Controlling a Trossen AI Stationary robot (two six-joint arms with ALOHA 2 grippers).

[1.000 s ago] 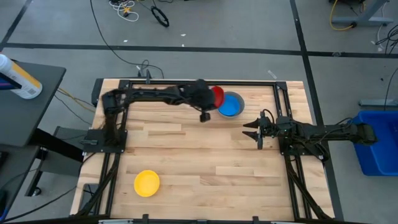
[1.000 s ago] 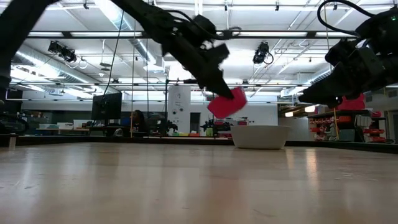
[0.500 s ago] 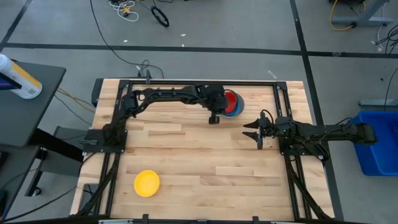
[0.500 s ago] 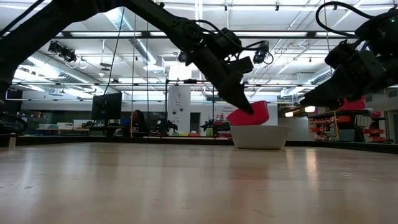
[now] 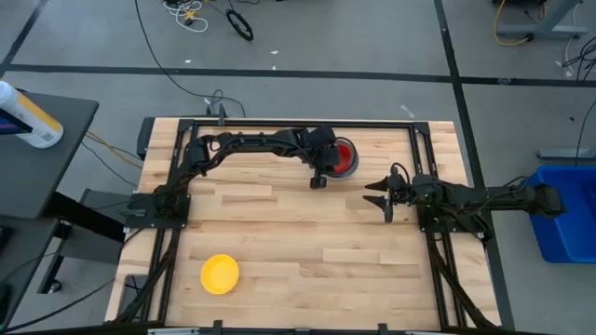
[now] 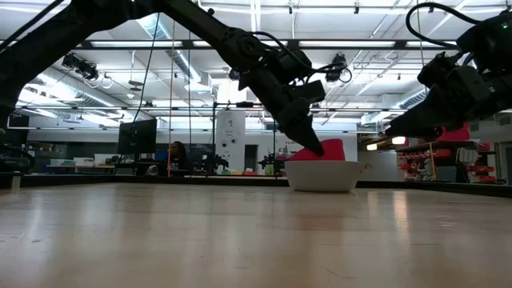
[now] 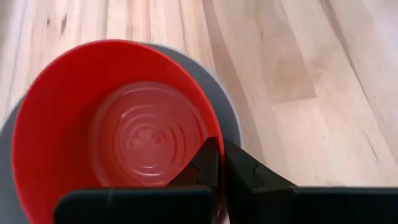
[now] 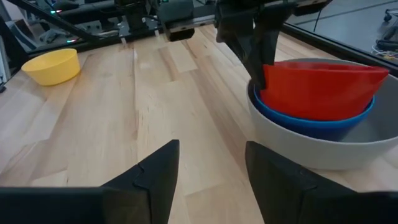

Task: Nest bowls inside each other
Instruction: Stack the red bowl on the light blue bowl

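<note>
Nesting stack, far edge of the table [image 5: 279,214], right of centre — grey bowl [image 8: 323,152] outermost, a blue bowl [image 8: 311,121] inside it, red bowl [image 7: 112,130] innermost and sitting tilted, its rim not yet level with the others.

Left gripper [image 5: 328,160] — fingers pressed together on the red bowl's rim, pinching it over the stack; judged to be in the act of seating it, release still to come.

Right gripper [image 5: 377,194] — fingers spread, holding nothing, hovering just beside the stack toward the right edge.

Yellow bowl [image 5: 220,274] — alone and empty near the front-left corner, well apart from the stack; still to be nested.

Progress, as judged: three bowls in or entering the stack, the yellow one outstanding. No other bowl can be made out.
</note>
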